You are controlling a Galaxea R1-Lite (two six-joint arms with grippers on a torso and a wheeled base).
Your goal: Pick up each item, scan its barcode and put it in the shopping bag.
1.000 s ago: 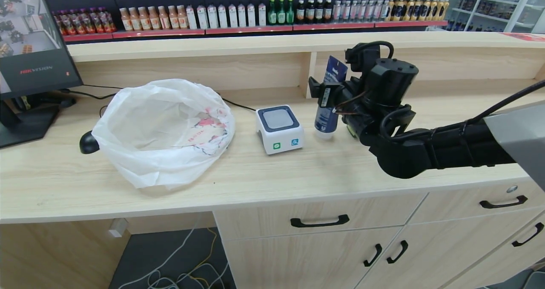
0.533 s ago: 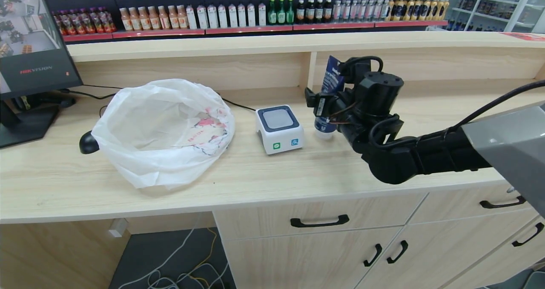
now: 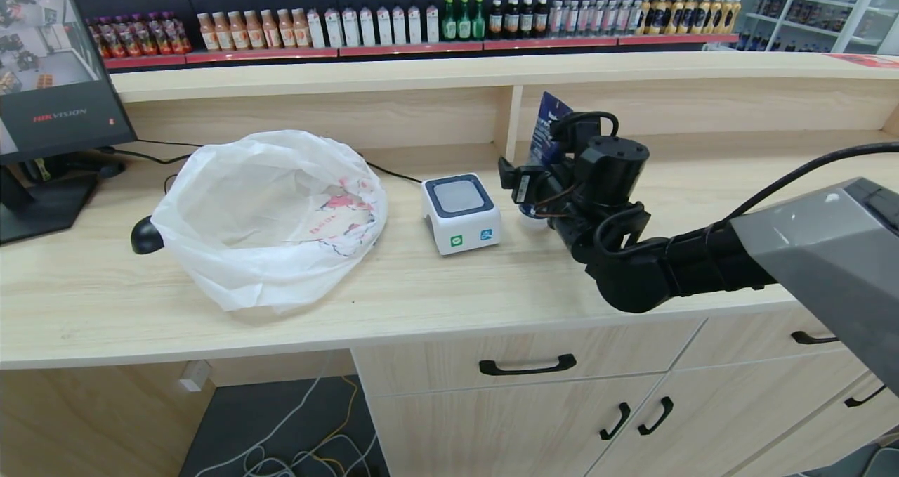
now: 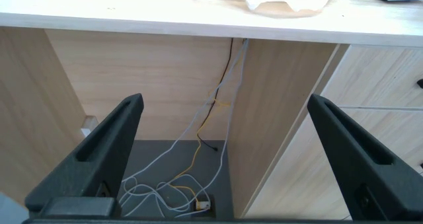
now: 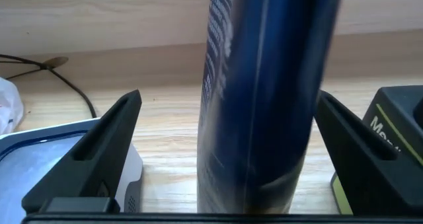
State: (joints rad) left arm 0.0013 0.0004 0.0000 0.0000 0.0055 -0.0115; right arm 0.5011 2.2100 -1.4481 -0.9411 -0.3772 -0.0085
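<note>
The blue tube (image 3: 545,127) stood upright on the desk (image 3: 435,287), just right of the scanner (image 3: 461,212). The right gripper (image 3: 528,185) had its jaws open astride it, apparently not yet touching. Closing squarely at mid-body should avoid tipping it. The left gripper (image 4: 228,118) hung below the desk edge, jaws open.

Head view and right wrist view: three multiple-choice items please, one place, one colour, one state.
1. The scanner sits: A) between the bag and the tube; B) inside the bag; C) on the floor.
2. The tube is: A) red; B) dark blue; C) green.
3. The right gripper's fingers are: A) shut on the bag; B) shut, empty; C) open, either side of the tube.
Key: 1A, bag on one side, tube on the other. 2B, blue body in both views. 3C, a gap shows beside the tube.
</note>
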